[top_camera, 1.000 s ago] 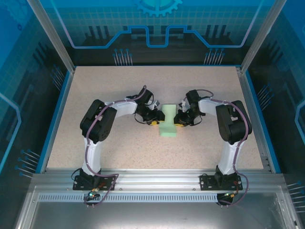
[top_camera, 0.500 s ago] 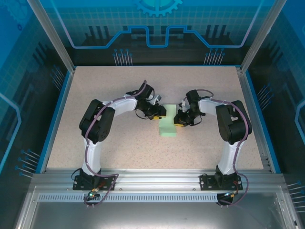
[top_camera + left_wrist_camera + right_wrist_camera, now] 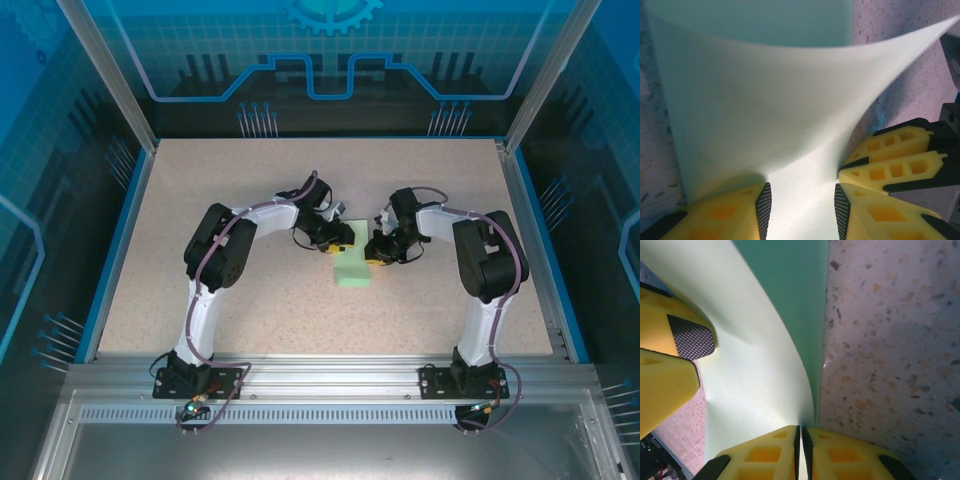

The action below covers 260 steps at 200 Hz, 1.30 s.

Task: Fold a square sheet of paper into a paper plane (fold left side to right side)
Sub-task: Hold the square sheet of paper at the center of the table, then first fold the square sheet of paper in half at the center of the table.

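**Folding stage, overhead and wrist views.** The pale mint-green square sheet of paper (image 3: 352,268) lies mid-tabletop (image 3: 260,310) between the two arms. Its left part is raised and curls over toward the right. Left gripper (image 3: 338,236): at the middle of the sheet's left side, fingers (image 3: 730,215) parted, with the curled flap running between them. Right gripper (image 3: 373,254): at the sheet's right edge, fingers (image 3: 765,455) clenched on that edge, close to the speckled tabletop.

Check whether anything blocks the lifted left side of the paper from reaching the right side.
Yes, partly: the right gripper is shut on the square sheet of paper at its right edge, just where the lifted left side must land. Nothing else visible rests there.
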{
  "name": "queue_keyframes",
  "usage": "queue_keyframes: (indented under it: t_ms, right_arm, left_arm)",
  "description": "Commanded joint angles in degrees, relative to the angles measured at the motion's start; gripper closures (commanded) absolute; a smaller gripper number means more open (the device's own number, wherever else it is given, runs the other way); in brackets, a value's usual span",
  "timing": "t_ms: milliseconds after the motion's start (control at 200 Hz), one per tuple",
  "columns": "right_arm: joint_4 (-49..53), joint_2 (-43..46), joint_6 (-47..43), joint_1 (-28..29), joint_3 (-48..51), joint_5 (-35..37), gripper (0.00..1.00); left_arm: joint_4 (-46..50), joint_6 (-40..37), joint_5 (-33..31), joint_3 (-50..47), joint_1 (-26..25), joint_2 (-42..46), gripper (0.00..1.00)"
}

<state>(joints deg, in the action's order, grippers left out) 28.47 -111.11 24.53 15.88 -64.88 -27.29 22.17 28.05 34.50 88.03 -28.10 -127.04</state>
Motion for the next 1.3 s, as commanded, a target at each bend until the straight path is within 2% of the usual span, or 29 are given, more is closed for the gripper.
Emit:
queue_keyframes:
  t_ms: [0,215,480,725,875,1296]
  right_arm:
    - [0.6,1.4,-0.9,0.7,2.4,1.7,0.85]
    - [-0.6,4.8,0.2,0.3,1.5,-1.9,0.85]
    - [-3.1,1.5,1.9,2.7,1.6,-4.2,0.85]
    - [-0.6,-0.6,1.3,3.2,1.8,-2.4,0.85]
    - [3.3,-2.6,0.5,3.2,1.3,2.3,0.85]
    - [7.0,-5.4,-1.3,3.3,0.2,7.3,0.86]
  left_arm:
    - [1.9,-1.3,-0.9,-0.6,-0.9,-1.5,0.58]
    - [1.6,-1.0,-1.8,-2.4,-1.3,-1.5,0.58]
    - [1.8,-1.0,-2.3,-2.5,-1.4,-1.2,0.59]
    - [1.8,-0.9,-2.5,-2.5,-1.4,-0.9,0.59]
    - [1.5,-0.3,-1.6,-1.6,-1.4,-0.4,0.57]
    - [3.8,-1.3,-0.8,6.9,0.2,-4.4,0.51]
